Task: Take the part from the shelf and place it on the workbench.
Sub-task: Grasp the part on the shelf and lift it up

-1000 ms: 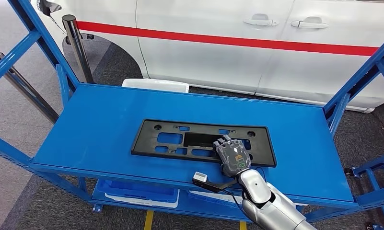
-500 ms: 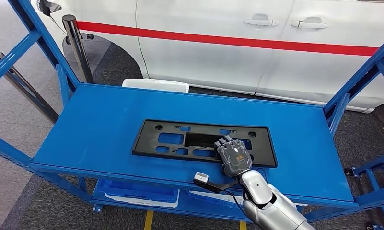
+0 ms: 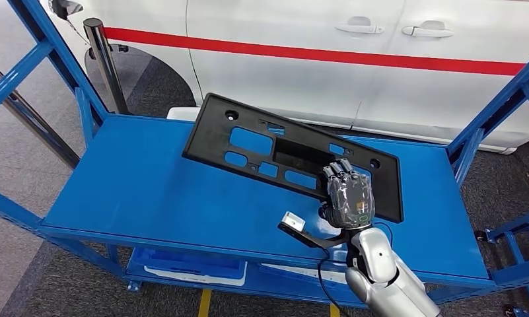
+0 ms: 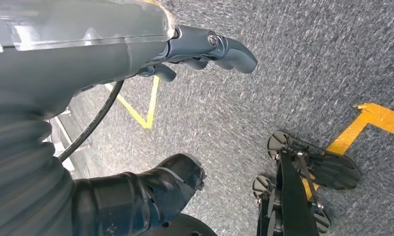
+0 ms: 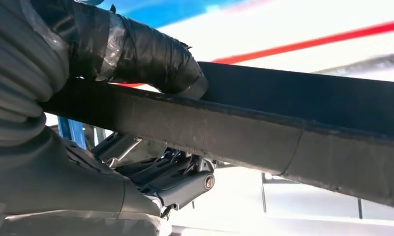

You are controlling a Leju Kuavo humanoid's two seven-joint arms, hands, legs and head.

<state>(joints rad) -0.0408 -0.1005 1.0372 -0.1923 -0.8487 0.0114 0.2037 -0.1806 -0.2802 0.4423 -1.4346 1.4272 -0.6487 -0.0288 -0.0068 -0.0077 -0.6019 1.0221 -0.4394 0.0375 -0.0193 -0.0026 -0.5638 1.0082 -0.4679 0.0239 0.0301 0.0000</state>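
1. We see our right hand (image 3: 349, 201) clamped on the near long edge of the flat black plastic part with rectangular cut-outs (image 3: 281, 148), toward its right end.
2. In the right wrist view, the taped thumb (image 5: 136, 51) lies over one face of the part (image 5: 293, 128) and the fingers (image 5: 170, 179) close against the other face.
3. The part is tilted above the blue metal shelf (image 3: 149, 191), its far-left corner raised highest and its right end lowest; we cannot tell whether that low end touches the shelf.
4. The part sits over the shelf's middle and right half, reaching toward the far edge.
5. Our left hand (image 4: 185, 54) hangs over the grey carpeted floor (image 4: 308, 64) with yellow tape lines (image 4: 377, 123); its fingers are apart from the thumb and hold nothing.
6. Behind the shelf stands a white car with a red stripe (image 3: 354, 56).
7. A white tray (image 3: 177, 113) peeks out just past the shelf's far edge, and a blue bin (image 3: 182, 264) sits on the level below.
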